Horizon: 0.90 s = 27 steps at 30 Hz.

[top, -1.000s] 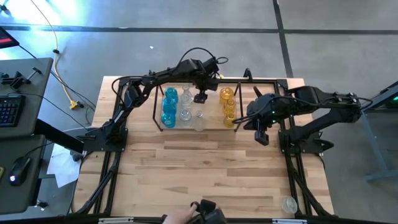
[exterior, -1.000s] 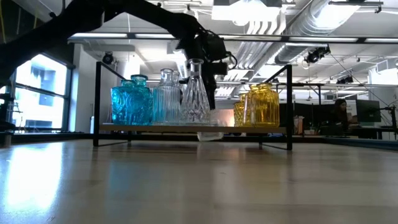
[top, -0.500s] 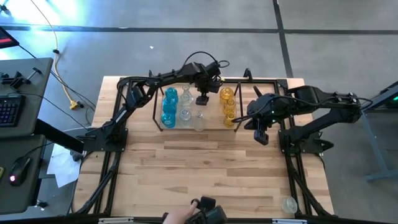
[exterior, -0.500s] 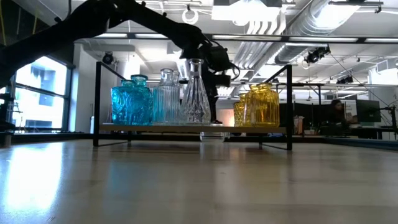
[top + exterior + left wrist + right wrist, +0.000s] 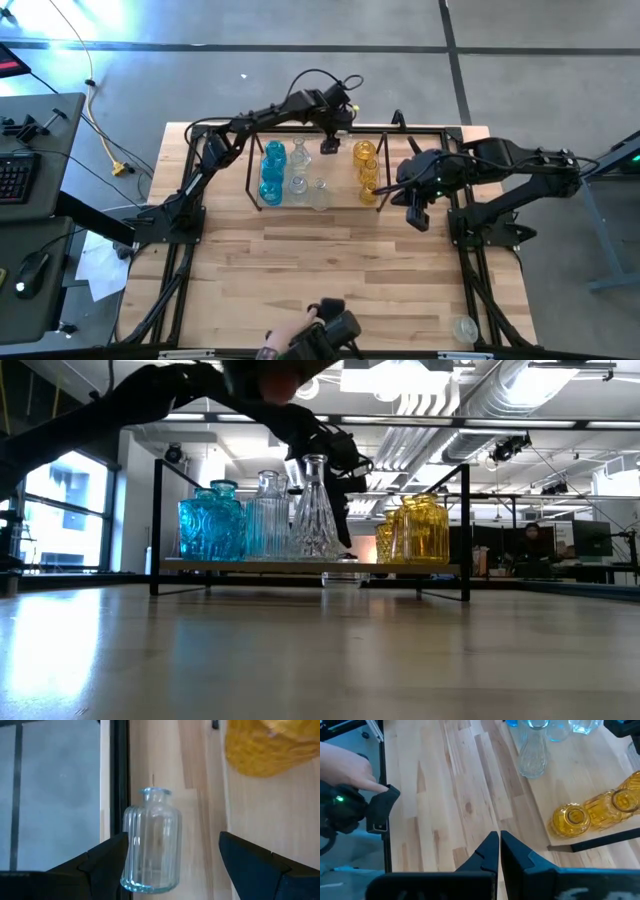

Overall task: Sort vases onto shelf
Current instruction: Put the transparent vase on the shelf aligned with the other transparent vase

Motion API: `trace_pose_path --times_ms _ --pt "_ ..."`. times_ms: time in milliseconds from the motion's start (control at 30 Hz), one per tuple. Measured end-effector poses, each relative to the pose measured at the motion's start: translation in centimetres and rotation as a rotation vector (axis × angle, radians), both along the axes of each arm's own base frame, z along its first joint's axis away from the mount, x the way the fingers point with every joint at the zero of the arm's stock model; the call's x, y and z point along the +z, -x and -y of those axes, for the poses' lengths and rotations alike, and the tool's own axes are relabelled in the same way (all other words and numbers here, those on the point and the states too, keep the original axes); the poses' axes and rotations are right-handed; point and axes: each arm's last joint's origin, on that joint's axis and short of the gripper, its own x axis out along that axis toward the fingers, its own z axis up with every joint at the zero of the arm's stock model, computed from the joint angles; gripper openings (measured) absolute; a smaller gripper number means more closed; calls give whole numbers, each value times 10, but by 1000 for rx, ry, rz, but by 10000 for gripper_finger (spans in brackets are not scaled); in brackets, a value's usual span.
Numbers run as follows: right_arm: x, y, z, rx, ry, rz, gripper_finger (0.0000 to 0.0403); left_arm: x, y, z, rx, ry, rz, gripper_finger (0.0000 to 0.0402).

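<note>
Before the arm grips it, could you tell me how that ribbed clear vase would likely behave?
The ribbed clear vase looks like thin glass, so probably fragile and slippery. Its grooved sides may help the open left hand hold it. Its broad body suggests it stands stably, though a push near the narrow neck could tip it.

No text, label, brand, number or sign can be read anywhere in these views (not even on the glass).
</note>
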Motion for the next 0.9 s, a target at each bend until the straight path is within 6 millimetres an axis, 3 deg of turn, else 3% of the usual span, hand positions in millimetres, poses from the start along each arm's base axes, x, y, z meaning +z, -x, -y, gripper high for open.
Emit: trace_pose_path --times_ms 233,467,900 --pt "1 -2 5 -23 -34 10 0 -29 1 -10 35 44 -52 300" --pt "1 -2 9 -38 -47 8 0 -31 -8 -13 27 31 29 300" --pt "1 -2 17 -51 -66 8 0 -45 5 -20 18 133 -25 299"
